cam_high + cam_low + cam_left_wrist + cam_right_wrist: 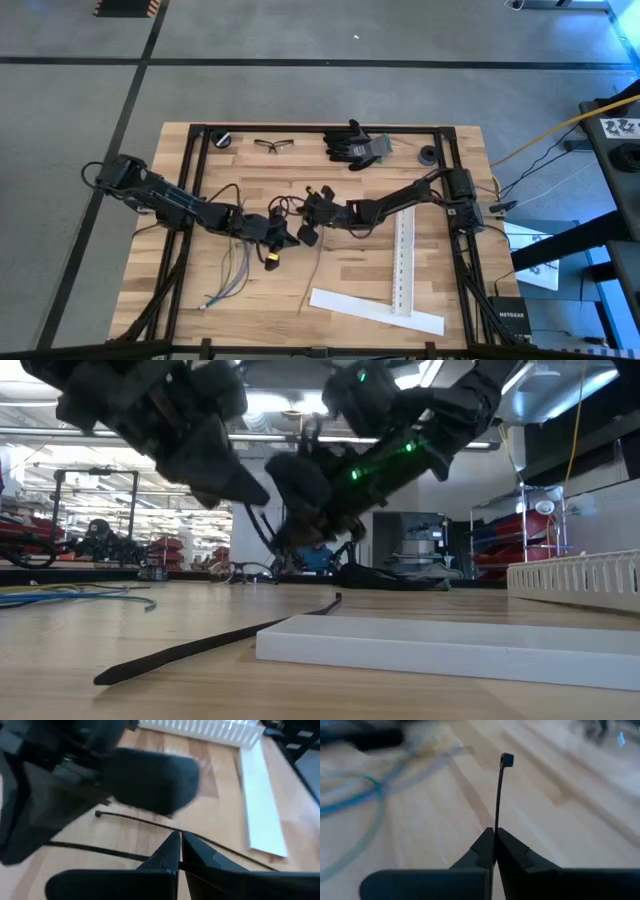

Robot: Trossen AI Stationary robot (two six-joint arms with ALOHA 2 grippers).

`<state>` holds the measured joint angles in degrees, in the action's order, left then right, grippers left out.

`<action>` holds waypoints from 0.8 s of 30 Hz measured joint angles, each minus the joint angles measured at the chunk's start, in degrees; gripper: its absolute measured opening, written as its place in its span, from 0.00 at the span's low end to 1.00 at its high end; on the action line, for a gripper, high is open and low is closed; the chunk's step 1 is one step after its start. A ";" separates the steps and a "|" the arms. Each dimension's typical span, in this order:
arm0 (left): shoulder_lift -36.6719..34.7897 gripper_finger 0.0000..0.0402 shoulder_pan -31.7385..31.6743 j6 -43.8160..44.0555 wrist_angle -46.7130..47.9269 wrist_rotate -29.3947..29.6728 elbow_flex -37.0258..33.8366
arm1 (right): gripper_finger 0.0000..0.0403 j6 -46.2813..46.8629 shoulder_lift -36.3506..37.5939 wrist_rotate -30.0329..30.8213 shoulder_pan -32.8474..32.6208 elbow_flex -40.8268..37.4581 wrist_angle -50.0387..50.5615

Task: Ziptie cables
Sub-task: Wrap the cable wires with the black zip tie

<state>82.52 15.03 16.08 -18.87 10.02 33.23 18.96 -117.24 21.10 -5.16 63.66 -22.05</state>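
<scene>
My left gripper [288, 240] and my right gripper [308, 232] meet above the middle of the table, both shut on one thin black ziptie that runs between them. Its square head [506, 760] sticks out past my right fingertips. A second ziptie [314, 272] lies flat on the wood below them, reaching toward the flat white strip; in the low view this ziptie [220, 640] shows as a dark line. The cables [230, 270], pale blue, grey and greenish, lie loose on the table near my left gripper, touched by neither gripper. My left gripper [179, 842] pinches the ziptie's strip [120, 853] between its two fingertips; the strip comes in from the side, across the fingers. The ziptie is off the table. The fingers hide the contact itself. My right gripper [494, 832] pinches the same ziptie a short way behind its head, on the strip [497, 817], between the two fingertips. The strip runs along the fingers and stands out past their tips, clear of the table.
A flat white strip [375, 310] lies near the front edge, and a perforated white strip [403, 265] stands beside it to the right. Black gloves [358, 148], safety glasses [274, 145] and two small black parts lie along the far edge. Black frame rails [200, 200] border the work area.
</scene>
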 joint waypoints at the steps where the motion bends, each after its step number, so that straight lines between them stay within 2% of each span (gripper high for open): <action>1: -0.80 0.00 0.00 -0.14 0.11 0.00 0.00 | 0.00 -1.24 0.06 0.00 -0.55 0.03 -0.96; 6: -2.33 0.00 0.00 -1.52 -1.98 0.65 0.00 | 0.00 -2.70 -0.96 -0.10 -1.81 0.07 -5.35; 11: 0.26 0.00 0.02 -3.54 -5.22 0.97 -0.24 | 0.00 -2.83 -3.96 -1.37 -1.74 -0.02 -10.62; 15: 1.62 0.00 0.57 -1.38 -6.09 2.55 -0.41 | 0.00 -4.58 -4.03 -1.27 -1.63 -0.07 -10.39; 21: 1.05 0.00 3.46 -0.66 -16.90 5.39 -5.40 | 0.00 -7.97 -3.36 -0.63 -1.60 0.20 -11.65; 24: 1.05 0.00 3.87 -0.23 -17.32 6.89 -6.70 | 0.00 -9.59 -3.29 -0.24 -1.54 0.14 -12.09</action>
<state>83.56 18.90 15.84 -36.19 16.91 26.53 9.37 -120.53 20.86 -6.70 63.79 -34.15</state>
